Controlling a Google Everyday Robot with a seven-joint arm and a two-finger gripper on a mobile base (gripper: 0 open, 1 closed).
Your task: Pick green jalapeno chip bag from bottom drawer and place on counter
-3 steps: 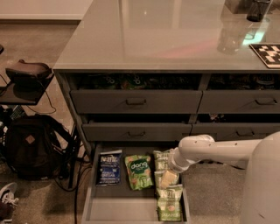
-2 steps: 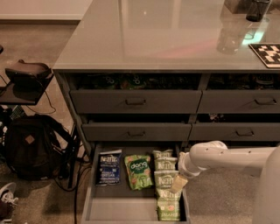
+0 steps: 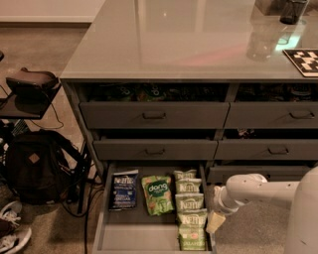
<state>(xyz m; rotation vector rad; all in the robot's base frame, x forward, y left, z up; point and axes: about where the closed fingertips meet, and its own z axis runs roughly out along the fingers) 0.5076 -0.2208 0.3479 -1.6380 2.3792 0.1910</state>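
Note:
The bottom drawer (image 3: 136, 234) stands pulled open at the cabinet's foot. Along its right side lie several light-green jalapeno chip bags in a column; the nearest one (image 3: 192, 231) shows its lettering, with others behind it (image 3: 189, 202). A brighter green "dang" bag (image 3: 158, 194) and a dark blue Kettle bag (image 3: 123, 191) lie to their left. My gripper (image 3: 214, 222) hangs from the white arm (image 3: 248, 189) just right of the drawer's right wall, beside the nearest bags and holding nothing that I can see. The glossy grey counter (image 3: 169, 39) spreads above.
Upper drawers with slim bar handles (image 3: 154, 115) are partly open. A black backpack (image 3: 34, 166), cables and shoes (image 3: 11, 233) sit on the floor at left, below a dark stand (image 3: 29, 83). A checkered board (image 3: 304, 60) and a dark cup (image 3: 293, 10) stand on the counter's right.
My arm has swung right and drawn back, taking the gripper from over the chip bag column to just outside the drawer's right wall. The bags have not moved.

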